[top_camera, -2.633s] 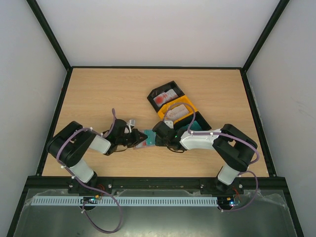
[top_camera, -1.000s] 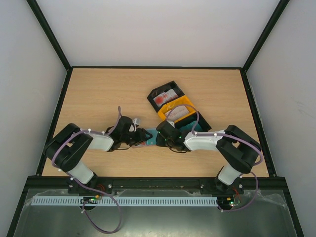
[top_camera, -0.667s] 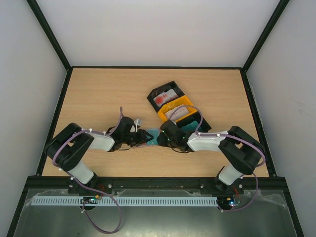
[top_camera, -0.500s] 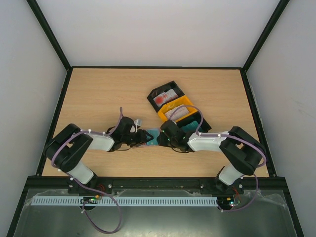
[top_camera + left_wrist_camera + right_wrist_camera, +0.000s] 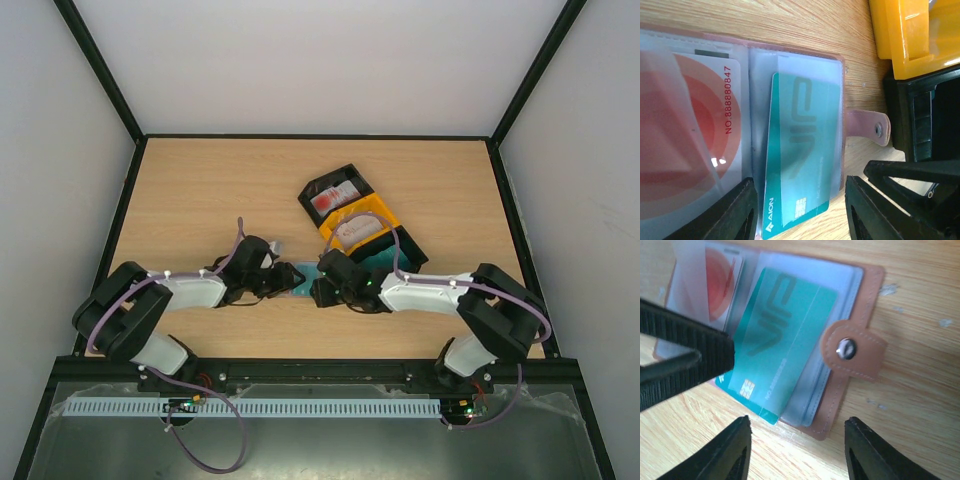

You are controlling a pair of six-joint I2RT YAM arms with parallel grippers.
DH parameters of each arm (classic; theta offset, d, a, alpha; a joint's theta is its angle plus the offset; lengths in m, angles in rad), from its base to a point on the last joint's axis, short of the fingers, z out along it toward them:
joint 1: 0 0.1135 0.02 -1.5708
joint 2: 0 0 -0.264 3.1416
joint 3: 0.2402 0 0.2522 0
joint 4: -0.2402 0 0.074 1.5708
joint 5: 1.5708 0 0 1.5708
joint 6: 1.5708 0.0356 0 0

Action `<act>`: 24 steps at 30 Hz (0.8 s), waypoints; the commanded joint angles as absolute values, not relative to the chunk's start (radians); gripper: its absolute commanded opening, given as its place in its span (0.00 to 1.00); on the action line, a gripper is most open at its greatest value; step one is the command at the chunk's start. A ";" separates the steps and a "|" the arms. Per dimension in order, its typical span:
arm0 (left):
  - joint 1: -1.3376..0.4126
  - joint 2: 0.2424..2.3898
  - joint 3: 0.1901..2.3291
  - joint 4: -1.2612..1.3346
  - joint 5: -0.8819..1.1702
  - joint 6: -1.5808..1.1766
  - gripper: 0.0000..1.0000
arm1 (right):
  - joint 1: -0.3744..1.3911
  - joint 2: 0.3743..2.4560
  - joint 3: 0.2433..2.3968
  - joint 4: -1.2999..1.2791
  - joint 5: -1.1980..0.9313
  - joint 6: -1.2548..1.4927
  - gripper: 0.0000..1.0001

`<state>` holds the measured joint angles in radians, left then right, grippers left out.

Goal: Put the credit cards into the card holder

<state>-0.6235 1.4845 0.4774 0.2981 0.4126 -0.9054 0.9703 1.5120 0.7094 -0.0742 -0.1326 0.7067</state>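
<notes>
Five credit cards point(image 5: 800, 150), one card holder point(image 5: 866, 127), three trays point(image 5: 895, 45)

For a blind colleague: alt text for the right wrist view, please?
A teal VIP card sticks partly out of a clear pocket in the open brown card holder on a wooden table. A red-and-white card sits in the neighbouring pocket; the open right end effector hovers nearby.

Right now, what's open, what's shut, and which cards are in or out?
card holder: open, lying flat.
teal card: partly in its pocket, corner sticking out.
red-circles card: inside the neighbouring pocket.
left claw: open, holding nothing.
right claw: open, holding nothing.
orange tray: holds a white card.
black tray: holds a red-and-white card.
</notes>
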 commanded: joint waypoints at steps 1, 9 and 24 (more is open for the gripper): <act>-0.627 1.503 0.495 0.260 0.394 -0.891 0.50 | 0.999 1.558 0.754 -0.146 -0.099 0.603 0.51; -0.628 1.510 0.497 0.255 0.391 -0.887 0.46 | 1.029 1.663 0.832 -0.193 -0.071 0.557 0.53; -0.627 1.522 0.490 0.256 0.393 -0.879 0.39 | 1.073 1.729 0.851 -0.224 0.015 0.502 0.49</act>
<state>-0.6235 1.5017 0.4854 0.2829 0.3916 -0.8959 1.0565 1.6840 0.8448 -0.1761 -0.0147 0.5278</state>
